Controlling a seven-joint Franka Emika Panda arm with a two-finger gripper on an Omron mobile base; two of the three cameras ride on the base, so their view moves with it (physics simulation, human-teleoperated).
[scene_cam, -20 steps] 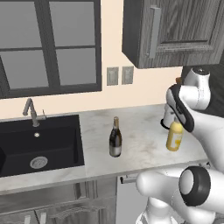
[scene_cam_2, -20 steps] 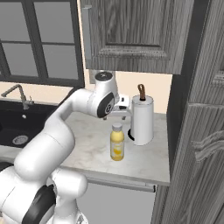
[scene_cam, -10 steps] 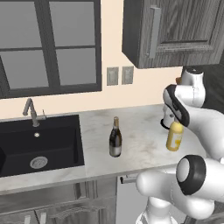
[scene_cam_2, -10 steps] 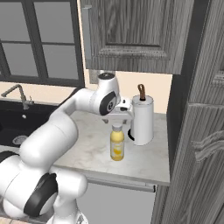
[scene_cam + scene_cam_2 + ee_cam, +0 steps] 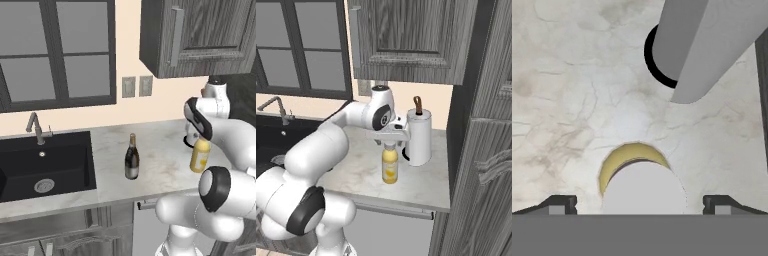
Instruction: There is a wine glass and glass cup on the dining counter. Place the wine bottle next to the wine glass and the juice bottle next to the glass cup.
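One translucent yellow juice bottle [image 5: 389, 167], wide-necked

We see a marble counter [image 5: 160, 150] running under a dark-framed window [image 5: 55, 50], and we take the black sink [image 5: 45, 165] set into it as our landmark. A metal faucet [image 5: 34, 127] stands at the sink's back edge, and a round drain [image 5: 44, 185] sits in its basin. Up the wall to the right of the sink are two pale wall plates [image 5: 137, 86], side by side. Further right of the sink, dark wood upper cabinets [image 5: 200, 35] hang above the counter. At the counter's end far from the sink stands an upright white paper towel roll [image 5: 419, 136] on a black base [image 5: 657, 65], with a brown loop at its top. Below the sink are grey cabinet fronts [image 5: 65, 230].
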